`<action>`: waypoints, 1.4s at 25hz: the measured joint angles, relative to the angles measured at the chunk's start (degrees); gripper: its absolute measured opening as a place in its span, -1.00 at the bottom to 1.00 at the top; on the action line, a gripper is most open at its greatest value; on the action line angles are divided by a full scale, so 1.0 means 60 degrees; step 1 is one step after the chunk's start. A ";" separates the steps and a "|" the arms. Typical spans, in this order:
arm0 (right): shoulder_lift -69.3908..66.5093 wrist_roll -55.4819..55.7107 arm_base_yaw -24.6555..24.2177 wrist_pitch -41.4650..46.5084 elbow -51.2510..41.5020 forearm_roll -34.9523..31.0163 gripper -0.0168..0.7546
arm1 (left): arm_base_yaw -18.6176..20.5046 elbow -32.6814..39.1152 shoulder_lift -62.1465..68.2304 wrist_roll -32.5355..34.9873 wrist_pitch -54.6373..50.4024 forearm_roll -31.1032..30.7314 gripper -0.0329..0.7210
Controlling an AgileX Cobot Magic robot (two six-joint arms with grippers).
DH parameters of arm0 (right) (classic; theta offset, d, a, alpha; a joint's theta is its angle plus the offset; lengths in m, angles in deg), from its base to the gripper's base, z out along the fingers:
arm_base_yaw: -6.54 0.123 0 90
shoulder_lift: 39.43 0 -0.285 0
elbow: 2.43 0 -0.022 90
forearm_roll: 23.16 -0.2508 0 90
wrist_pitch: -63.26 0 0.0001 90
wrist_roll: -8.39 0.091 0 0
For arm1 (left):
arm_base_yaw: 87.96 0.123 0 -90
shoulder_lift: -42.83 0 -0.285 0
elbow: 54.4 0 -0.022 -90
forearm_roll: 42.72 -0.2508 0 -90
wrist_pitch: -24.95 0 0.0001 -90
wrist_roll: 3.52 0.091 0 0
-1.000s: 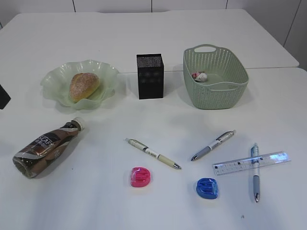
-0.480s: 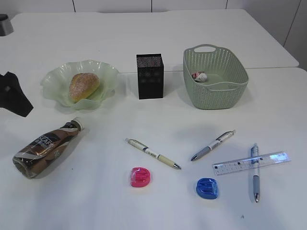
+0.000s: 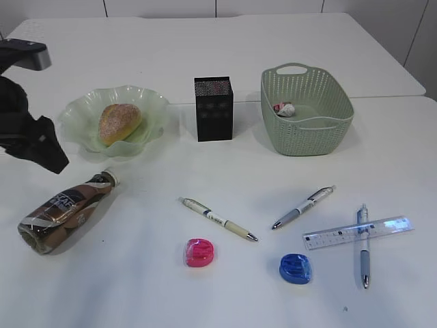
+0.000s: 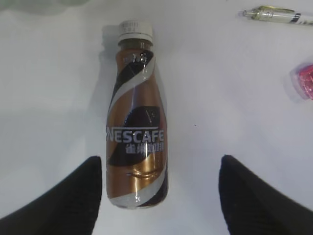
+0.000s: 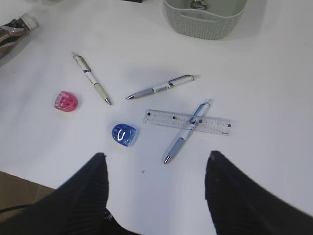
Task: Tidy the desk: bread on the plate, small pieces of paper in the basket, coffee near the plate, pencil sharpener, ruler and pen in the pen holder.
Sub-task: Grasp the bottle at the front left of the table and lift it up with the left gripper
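The coffee [image 3: 65,212] lies on its side on the desk [image 3: 150,287], cap toward the plate [image 3: 82,109], which holds the bread [image 3: 119,121]. My left gripper [image 3: 48,154] hovers open above it; in the left wrist view the coffee [image 4: 137,142] lies between and beyond the open left gripper [image 4: 160,166], untouched. The right gripper [image 5: 156,156] is open and empty over the front edge. Three pens [image 3: 218,219] [image 3: 303,206] [image 3: 363,249], the ruler [image 3: 386,226], a pink pencil sharpener [image 3: 199,252] and a blue one [image 3: 295,268] lie loose. The pen holder [image 3: 214,109] stands upright.
The basket [image 3: 307,130] stands at the back right with a crumpled piece of paper [image 3: 284,108] inside. One pen lies across the ruler. A seam between two tabletops runs behind the pen holder.
My left arm has come in from the left edge and moved right and forward, to above the coffee. Nothing on the desk has moved.
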 joint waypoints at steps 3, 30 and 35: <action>0.0079 0.0000 0.0000 0.0000 -0.0208 0.0000 0.32 | -0.0450 -0.0484 0.0439 0.0000 0.0000 -0.0470 0.48; 0.0152 0.0000 0.0000 0.0000 -0.0290 0.0000 0.32 | -0.0822 -0.1914 0.3270 -0.1103 -0.0532 -0.1683 0.50; 0.0246 0.0000 0.0000 0.0000 -0.0290 0.0000 0.32 | -0.0822 -0.1914 0.3393 -0.1142 -0.0171 -0.1725 0.56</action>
